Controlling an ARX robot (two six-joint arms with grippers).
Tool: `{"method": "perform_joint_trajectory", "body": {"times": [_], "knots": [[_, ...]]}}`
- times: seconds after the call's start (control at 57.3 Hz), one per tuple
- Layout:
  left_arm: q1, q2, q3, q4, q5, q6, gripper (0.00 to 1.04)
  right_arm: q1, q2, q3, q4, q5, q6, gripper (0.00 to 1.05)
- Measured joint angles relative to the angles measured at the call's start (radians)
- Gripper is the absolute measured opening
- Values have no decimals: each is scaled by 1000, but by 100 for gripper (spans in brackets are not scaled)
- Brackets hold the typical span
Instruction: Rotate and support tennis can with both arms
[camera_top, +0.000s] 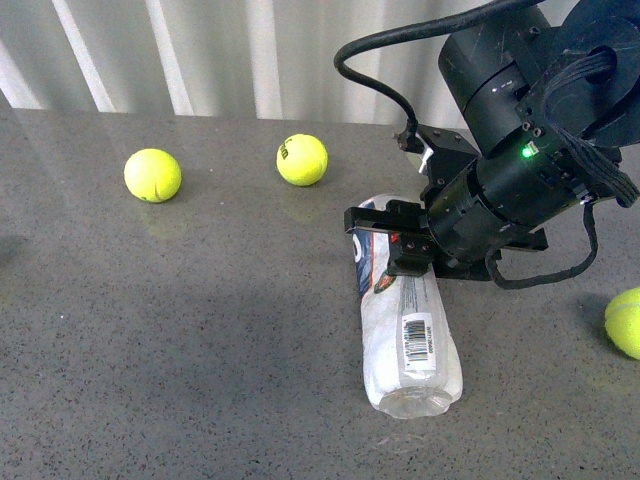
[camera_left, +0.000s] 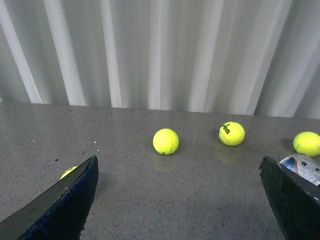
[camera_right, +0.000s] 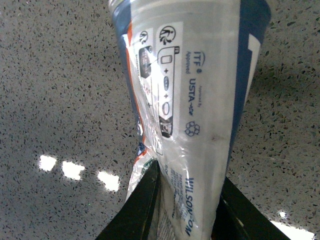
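The tennis can is held tilted off the table, toward the near edge, its far end clamped by the right hand. The left hand is held wide apart.

Wide bare table left of tennis can; that side is free for a gripper. The can's near end is uncovered, reachable from front and above. Far end blocked: right gripper clamps across it, arm and black cable crowd above. Far-left ball and middle ball sit further back, well apart from can. Right-edge ball leaves a gap to the can. Left gripper jaws spread wide, bare table between them, nearest ball ahead, can end just beside one finger.
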Motion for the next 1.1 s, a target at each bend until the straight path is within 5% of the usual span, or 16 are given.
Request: {"method": "perform_joint_trajectory", "body": {"times": [0.384, 0.611, 0.856, 1.1], "knots": [[0, 0, 0, 0, 0, 0, 98, 9, -63, -40, 12, 69, -78, 6], [0, 0, 0, 0, 0, 0, 98, 8, -170, -134, 69, 185, -258, 5], [0, 0, 0, 0, 0, 0, 98, 10, -305, -299, 303, 264, -662, 5], [0, 0, 0, 0, 0, 0, 98, 12, -323, -459, 617, 246, -1295, 5]]}}
